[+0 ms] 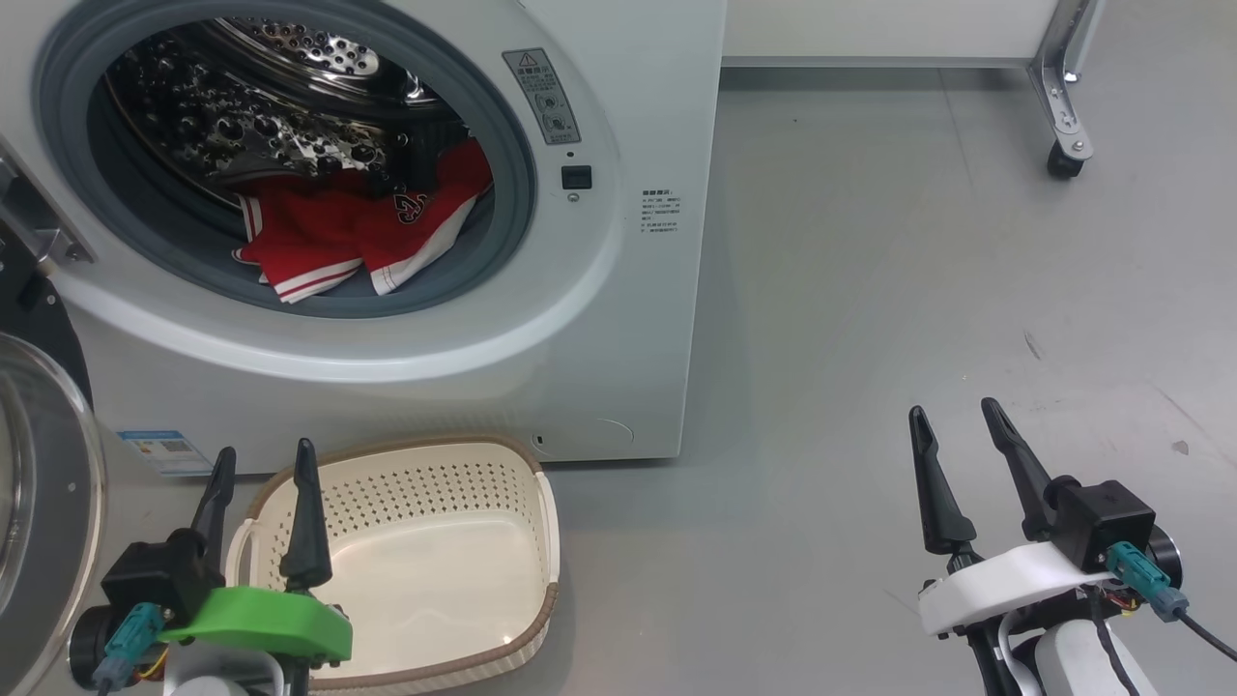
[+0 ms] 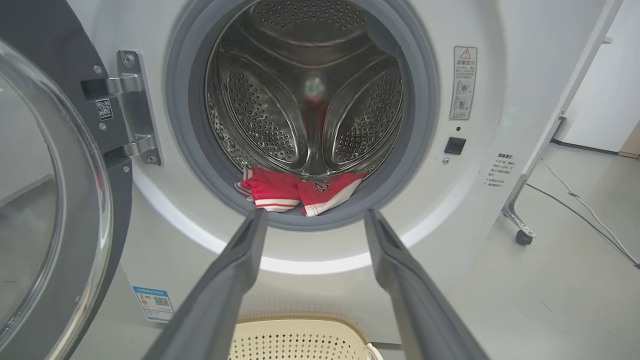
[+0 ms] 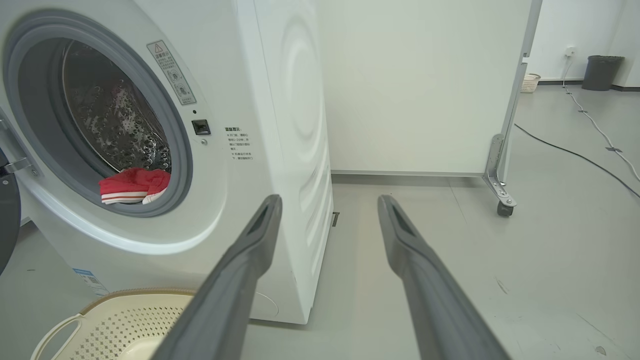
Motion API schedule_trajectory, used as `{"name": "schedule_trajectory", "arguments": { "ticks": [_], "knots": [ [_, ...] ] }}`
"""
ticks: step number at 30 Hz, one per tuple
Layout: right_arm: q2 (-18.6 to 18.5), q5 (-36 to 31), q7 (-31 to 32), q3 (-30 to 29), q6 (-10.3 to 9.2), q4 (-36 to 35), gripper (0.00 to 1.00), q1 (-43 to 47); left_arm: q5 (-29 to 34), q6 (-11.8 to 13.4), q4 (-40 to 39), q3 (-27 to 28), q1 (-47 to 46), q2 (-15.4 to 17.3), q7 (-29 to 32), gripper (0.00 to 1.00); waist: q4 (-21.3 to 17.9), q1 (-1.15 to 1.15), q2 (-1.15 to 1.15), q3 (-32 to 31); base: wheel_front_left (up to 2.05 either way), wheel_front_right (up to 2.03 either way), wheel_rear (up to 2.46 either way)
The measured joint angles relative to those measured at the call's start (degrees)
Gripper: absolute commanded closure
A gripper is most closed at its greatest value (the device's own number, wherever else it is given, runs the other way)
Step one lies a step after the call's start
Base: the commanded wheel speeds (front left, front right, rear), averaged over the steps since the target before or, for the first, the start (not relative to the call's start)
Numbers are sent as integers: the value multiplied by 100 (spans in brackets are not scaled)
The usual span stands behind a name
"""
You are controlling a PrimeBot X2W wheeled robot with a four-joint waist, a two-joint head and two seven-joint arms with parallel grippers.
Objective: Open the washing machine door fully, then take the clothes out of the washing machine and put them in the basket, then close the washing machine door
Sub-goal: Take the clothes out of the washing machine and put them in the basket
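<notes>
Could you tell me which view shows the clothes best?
The head view: the clothes lie close, spread out, with the number patch visible. The left wrist view shows them smaller; the right wrist view, an edge-on bundle.

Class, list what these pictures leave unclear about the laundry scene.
1. Clothes: head view, bunched in the drum, so their number is unclear.
2. Door: head view, cut off by the left edge.
3. Basket: head view, near corner hidden behind the left gripper.
4. Warning label: head view, print too small to read.
</notes>
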Motion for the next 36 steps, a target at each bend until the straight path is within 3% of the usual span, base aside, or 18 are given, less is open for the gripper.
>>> {"name": "schedule_trajectory", "arguments": {
  "ticks": [36],
  "knots": [
    [14,-52,0,15,55,47,0,0,151,30,26,-3,-1,-7,0,0,-25,0,0,3,6,-6,0]
  ]
}}
